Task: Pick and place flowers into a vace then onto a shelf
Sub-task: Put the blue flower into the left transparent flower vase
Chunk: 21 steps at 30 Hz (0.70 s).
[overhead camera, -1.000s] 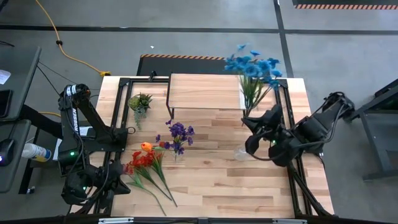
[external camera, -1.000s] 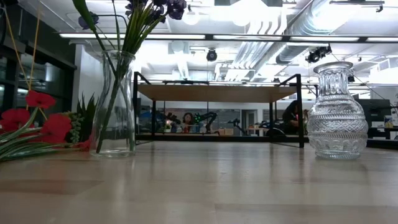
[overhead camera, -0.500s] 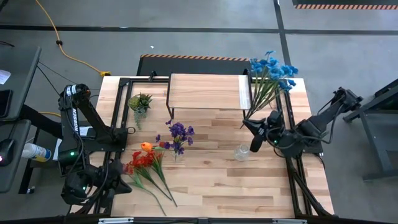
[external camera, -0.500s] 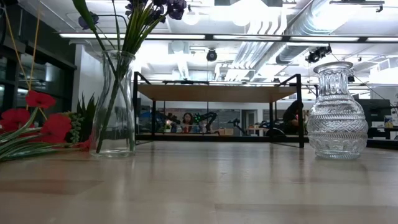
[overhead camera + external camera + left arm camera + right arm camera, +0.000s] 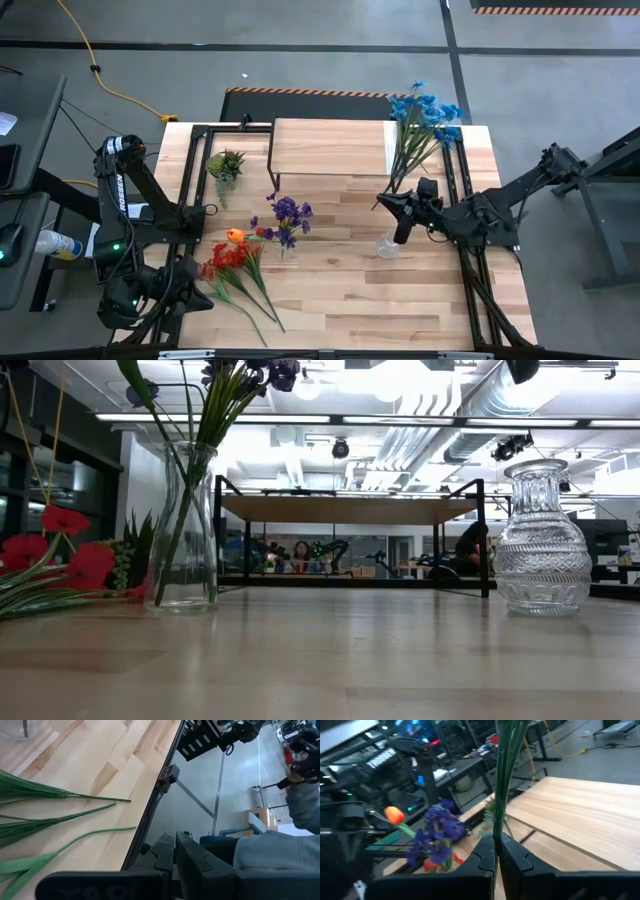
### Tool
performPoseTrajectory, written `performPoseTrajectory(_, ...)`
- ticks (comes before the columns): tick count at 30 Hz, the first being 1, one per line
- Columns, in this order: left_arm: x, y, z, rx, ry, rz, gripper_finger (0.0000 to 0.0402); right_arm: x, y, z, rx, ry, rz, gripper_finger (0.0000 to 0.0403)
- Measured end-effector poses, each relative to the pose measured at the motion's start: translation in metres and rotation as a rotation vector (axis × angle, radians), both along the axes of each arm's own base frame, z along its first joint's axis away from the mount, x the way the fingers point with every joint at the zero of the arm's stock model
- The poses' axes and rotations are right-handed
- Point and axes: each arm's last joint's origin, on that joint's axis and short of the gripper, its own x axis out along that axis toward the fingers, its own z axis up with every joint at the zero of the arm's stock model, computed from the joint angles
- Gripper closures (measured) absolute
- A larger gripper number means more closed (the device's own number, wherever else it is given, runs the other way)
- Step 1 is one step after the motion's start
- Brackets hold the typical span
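High view: right gripper [image 5: 391, 203] clamps blue flowers [image 5: 424, 110] stems

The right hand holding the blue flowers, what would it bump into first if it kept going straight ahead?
Probably the purple flowers in their vase. The right hand, shut on the blue flowers, points toward them across the table, though depth is unclear.

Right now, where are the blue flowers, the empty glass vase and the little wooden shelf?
blue flowers [image 5: 425, 108]: high view, on the blooms.
empty glass vase [image 5: 543, 540]: low view, on its ribbed belly.
shelf [image 5: 328, 146]: high view, on the bare middle of its board.
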Motion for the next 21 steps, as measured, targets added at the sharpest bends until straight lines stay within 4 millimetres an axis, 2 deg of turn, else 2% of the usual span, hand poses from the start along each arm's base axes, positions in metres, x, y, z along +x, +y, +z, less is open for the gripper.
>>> performPoseTrajectory(10, 0.002, 0.001, 0.002, 0.018, -0.069, 0.064, 0.0346, 0.02, 0.002, 0.012, -0.018, -0.142, 0.179, 0.0403)
performPoseTrajectory(14, 0.003, 0.0, 0.005, 0.019, -0.129, 0.081, 0.0346, 0.036, 0.007, 0.009, -0.006, -0.206, 0.27, 0.0403)
performPoseTrajectory(21, 0.008, -0.009, 0.023, 0.078, -0.35, 0.091, 0.0346, 0.064, 0.016, -0.003, 0.001, -0.293, 0.419, 0.0403)
